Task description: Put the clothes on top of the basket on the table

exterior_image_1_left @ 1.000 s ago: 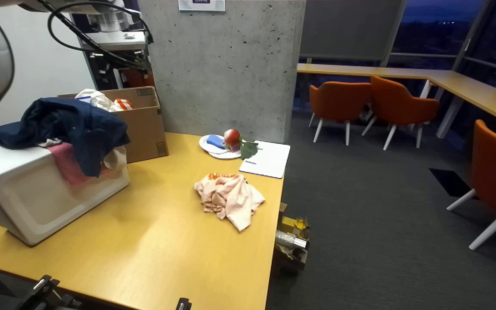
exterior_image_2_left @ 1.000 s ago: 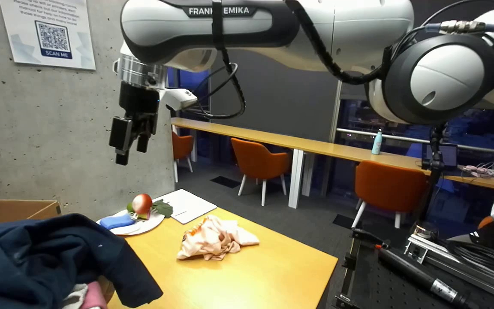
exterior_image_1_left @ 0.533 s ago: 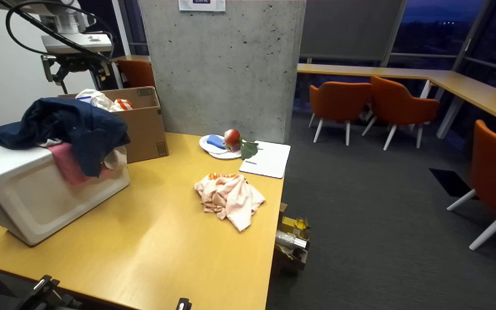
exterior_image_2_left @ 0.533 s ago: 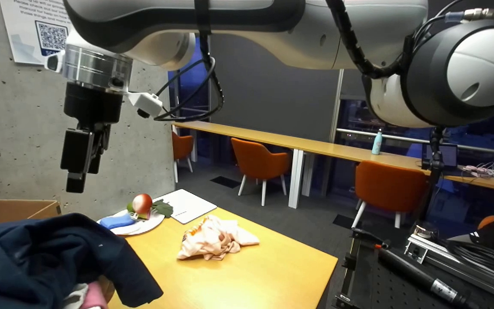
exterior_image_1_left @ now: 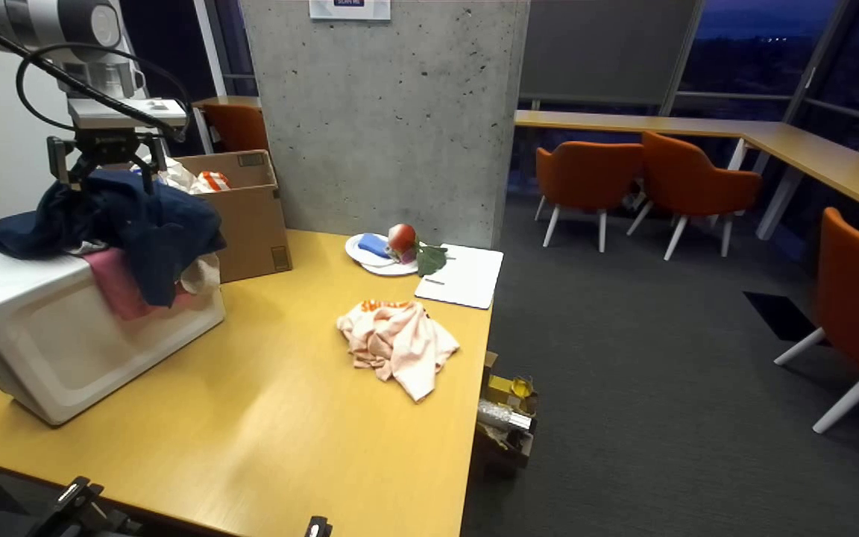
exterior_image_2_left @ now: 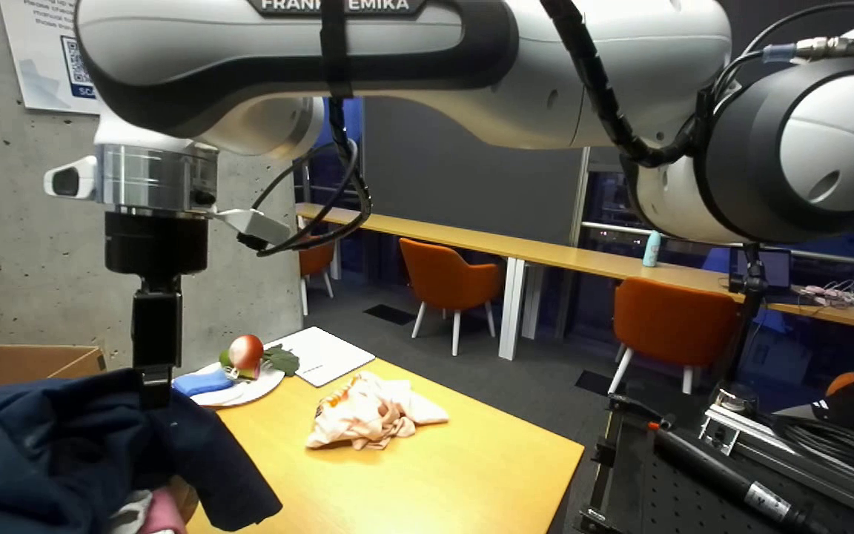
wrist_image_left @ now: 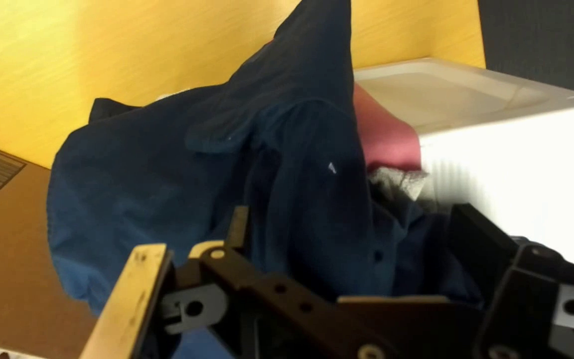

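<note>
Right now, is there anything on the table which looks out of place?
Yes: the pale pink cloth lies crumpled on the table, apart from the dark blue garment draped over the white basket, so it seems left out.

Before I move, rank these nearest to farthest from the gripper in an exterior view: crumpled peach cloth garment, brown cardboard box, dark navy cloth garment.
From the gripper, in an exterior view:
1. Dark navy cloth garment: directly below, draped over the white plastic bin.
2. Brown cardboard box: picture-right, beyond the bin.
3. Crumpled peach cloth garment: farther right, on the yellow table.
</note>
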`<state>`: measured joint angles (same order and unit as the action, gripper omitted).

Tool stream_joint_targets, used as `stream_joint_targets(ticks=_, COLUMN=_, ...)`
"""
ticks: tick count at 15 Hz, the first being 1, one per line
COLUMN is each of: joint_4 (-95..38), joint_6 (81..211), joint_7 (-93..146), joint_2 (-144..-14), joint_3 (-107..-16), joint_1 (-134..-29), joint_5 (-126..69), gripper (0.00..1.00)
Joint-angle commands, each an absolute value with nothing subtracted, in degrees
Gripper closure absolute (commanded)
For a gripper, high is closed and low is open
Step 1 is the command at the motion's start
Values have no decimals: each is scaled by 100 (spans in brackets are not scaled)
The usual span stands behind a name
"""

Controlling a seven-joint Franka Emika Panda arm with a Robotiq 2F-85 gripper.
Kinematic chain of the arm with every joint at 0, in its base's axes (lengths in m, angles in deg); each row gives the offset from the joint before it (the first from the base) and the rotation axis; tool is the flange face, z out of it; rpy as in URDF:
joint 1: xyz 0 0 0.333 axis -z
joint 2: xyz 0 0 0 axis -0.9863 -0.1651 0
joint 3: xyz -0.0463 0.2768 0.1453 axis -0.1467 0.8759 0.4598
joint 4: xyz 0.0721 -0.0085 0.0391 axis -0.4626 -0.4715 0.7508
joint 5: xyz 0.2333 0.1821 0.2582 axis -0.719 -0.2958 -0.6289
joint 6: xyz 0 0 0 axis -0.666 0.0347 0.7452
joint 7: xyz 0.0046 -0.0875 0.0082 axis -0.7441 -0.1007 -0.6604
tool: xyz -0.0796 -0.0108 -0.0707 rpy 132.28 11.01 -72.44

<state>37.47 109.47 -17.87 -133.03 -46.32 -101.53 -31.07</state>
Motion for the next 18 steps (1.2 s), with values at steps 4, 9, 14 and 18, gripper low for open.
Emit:
stream_joint_targets(ticks=4, joint_4=3939, joint_6=11187, joint_7=-1948, joint_2=-13683, joint_3=-4847, joint_1=-10322, joint_5=-2946, gripper=0)
stream_joint_targets(ticks=9, joint_4=3946, joint_6=11592, joint_7=-1927, joint_2=-13825, joint_3=-4925, joint_1=-10426, joint_5=-2855, gripper=44)
stream_joint_targets(ticks=14, joint_4=3798, joint_6=11767, joint_7=-1792, joint_2=-13677, joint_3=-5056, joint_1=-10472, joint_5=-2720, gripper=80)
stream_joint_targets(ticks=18, joint_4=3730, joint_6=11808, joint_7=-1675, joint_2=-13484, joint_3=-5202, joint_1=-10468, joint_5=-2632, gripper=100)
